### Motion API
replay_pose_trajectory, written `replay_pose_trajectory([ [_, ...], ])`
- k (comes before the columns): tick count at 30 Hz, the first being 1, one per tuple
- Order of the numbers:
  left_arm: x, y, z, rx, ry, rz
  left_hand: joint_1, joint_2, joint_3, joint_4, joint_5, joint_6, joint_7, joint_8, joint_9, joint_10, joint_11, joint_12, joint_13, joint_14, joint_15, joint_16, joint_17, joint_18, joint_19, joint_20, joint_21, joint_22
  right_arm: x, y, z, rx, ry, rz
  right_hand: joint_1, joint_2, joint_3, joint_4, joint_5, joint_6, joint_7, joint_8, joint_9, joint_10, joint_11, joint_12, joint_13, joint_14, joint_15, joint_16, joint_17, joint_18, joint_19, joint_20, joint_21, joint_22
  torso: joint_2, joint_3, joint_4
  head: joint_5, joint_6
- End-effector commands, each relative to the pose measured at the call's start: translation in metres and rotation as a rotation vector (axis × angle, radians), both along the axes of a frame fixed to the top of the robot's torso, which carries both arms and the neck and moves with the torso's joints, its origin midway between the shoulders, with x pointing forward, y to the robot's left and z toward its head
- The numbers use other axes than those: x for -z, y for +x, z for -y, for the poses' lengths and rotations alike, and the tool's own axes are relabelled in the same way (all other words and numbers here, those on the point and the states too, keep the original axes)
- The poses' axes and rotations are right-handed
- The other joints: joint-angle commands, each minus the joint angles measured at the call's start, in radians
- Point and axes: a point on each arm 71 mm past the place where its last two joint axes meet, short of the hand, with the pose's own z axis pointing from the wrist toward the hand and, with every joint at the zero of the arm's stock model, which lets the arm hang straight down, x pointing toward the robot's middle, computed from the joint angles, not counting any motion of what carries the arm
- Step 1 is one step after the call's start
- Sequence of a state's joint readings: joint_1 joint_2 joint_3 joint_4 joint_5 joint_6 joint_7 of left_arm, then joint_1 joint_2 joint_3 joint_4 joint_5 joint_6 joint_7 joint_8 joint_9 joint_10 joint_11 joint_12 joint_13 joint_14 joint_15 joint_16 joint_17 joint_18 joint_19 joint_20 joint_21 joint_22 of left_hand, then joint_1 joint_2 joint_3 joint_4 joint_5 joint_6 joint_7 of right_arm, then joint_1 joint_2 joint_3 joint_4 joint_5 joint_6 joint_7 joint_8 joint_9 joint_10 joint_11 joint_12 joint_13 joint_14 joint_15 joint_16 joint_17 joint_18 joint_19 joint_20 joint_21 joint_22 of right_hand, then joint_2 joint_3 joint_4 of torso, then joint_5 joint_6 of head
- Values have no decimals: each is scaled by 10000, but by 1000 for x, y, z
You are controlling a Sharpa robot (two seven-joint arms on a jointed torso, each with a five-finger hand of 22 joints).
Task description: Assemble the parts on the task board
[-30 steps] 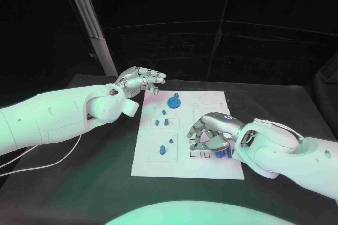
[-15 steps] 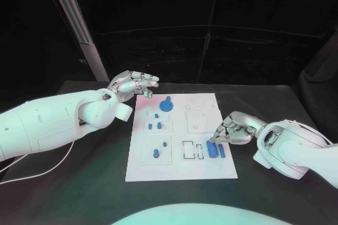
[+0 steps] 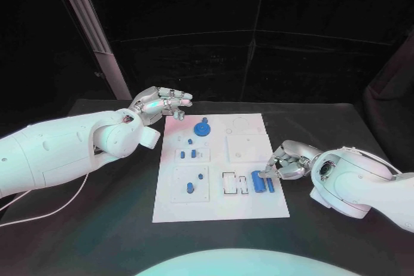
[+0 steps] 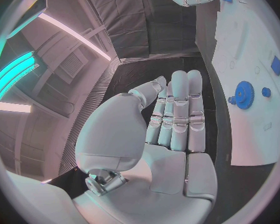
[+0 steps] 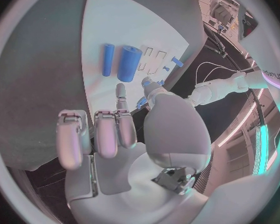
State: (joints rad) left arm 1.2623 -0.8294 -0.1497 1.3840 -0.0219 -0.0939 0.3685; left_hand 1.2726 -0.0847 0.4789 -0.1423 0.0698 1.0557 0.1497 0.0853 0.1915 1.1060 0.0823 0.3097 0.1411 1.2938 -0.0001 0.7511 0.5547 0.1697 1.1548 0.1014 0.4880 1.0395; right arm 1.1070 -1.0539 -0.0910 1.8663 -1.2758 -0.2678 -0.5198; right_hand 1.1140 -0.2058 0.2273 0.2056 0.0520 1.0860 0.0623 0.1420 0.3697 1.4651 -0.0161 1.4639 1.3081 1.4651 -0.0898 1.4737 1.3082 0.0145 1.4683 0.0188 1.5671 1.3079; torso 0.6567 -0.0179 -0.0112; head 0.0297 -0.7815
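Black table (image 3: 103,228) under dark curtained walls, with a pale post (image 3: 91,42) rising behind its far left corner; green and pink light falls across the scene. Task board (image 3: 220,213), a white plate, lies in the middle of the table with its long axis running from the near edge to the far edge.

On the board's right side near the near edge, 2 blue cylinders lie side by side, a thick cylinder (image 3: 258,182) and a thin cylinder (image 3: 270,184), both with long axes pointing toward the far edge. A blue gear (image 3: 202,130) sits flat near the far edge, and small blue pegs (image 3: 191,154) stand in the left blocks.

Left hand (image 3: 164,102) hovers over the far left corner of the board, fingers held out nearly straight, grasping nothing. Right hand (image 3: 282,164) sits at the board's right edge just beside the cylinders, fingers bent and apart, nothing held.
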Motion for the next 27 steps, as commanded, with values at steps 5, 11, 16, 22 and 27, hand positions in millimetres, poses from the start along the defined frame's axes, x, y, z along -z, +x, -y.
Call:
replay_pose_trajectory([
  [5,-1,0,1,116,-104,11,-20,66,-58,-21,-42,-18,37,-41,-10,-88,7,46,14,-83,6,-45,-8,121,-54,35,-31,-9,7,0,-8,-387,-1138,-78,123,-128,-29,187,-37,-211,23,-29,291,559,30,170,1525,727,73,123,950,-145,1025,84,37,2629,16,2,9,-11,-25],
  [11,-1,0,1,117,-100,4,-20,66,-58,-21,-42,-18,37,-41,-10,-88,7,46,14,-83,6,-45,-8,121,-54,35,-31,-9,11,0,-13,-507,-1393,-114,161,-142,-41,221,-38,-252,31,-42,359,566,38,191,1554,730,80,139,977,-145,1025,90,37,2629,10,2,18,-2,-45],
  [16,-1,0,0,101,-89,-2,-20,66,-58,-21,-42,-18,37,-41,-10,-88,7,46,14,-83,6,-45,-8,121,-54,35,-31,-9,13,1,-18,-629,-1495,-73,165,-147,-47,233,-38,-262,33,-44,380,568,40,197,1563,731,82,147,991,-145,1025,92,37,2629,13,2,5,3,-59],
  [22,0,-1,0,106,-86,-11,-20,66,-58,-21,-42,-18,37,-41,-10,-88,7,46,14,-83,6,-45,-8,121,-54,35,-31,-9,16,2,-23,-701,-1566,-66,179,-147,-58,274,-38,-268,35,-40,444,567,44,202,1573,733,87,159,1013,-145,1025,98,37,2629,13,-5,10,0,-72],
  [27,0,-1,-1,99,-80,-18,-20,66,-58,-21,-42,-18,37,-41,-10,-88,7,46,14,-83,6,-45,-8,121,-54,35,-31,-9,20,4,-25,-657,-1706,-134,215,-139,-50,290,-37,-255,31,-27,498,565,43,204,1578,733,88,164,1021,-145,1025,101,37,2629,8,-9,19,1,-79],
])
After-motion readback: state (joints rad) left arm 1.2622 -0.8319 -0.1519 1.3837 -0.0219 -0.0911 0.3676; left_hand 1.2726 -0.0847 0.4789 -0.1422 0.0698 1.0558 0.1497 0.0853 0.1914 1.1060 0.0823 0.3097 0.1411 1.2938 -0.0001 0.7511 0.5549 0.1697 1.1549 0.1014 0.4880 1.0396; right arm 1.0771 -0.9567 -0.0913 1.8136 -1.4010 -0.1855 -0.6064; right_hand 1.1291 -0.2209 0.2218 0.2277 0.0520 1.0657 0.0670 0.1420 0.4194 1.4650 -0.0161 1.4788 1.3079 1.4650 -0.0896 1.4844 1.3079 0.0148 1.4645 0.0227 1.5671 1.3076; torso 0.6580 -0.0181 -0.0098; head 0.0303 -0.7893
